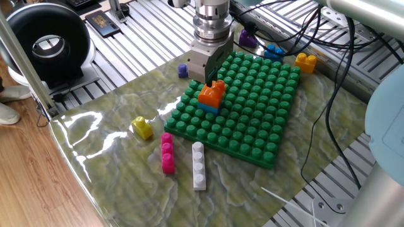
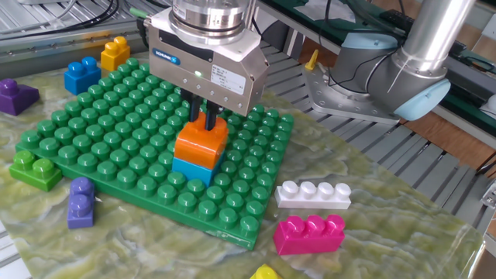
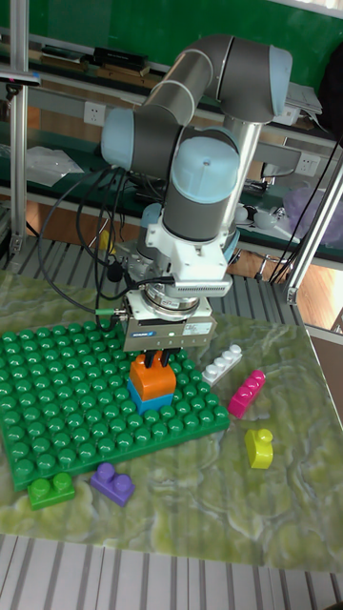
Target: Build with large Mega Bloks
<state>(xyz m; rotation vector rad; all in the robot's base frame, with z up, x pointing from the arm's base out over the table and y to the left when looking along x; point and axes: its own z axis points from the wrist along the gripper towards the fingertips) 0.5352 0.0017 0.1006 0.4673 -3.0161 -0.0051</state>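
Note:
An orange brick (image 2: 201, 143) sits stacked on a light blue brick (image 2: 192, 169) near the front edge of the green baseplate (image 2: 101, 132). My gripper (image 2: 204, 120) stands straight above the stack, its two dark fingers pinched together on the orange brick's (image 1: 211, 94) top stud. The tall view shows the same: gripper (image 3: 154, 359) down on the orange brick (image 3: 152, 378). Loose on the mat lie a white four-stud brick (image 2: 314, 193), a pink brick (image 2: 309, 235), a yellow brick (image 1: 142, 128) and a purple brick (image 2: 80, 203).
A green brick (image 2: 35, 169) rests at the baseplate's corner. Blue (image 2: 81, 75), yellow-orange (image 2: 115, 53) and purple (image 2: 15, 96) bricks lie beyond the plate's far side. Cables (image 1: 328, 75) hang near the plate. A black round device (image 1: 47, 44) stands off the mat.

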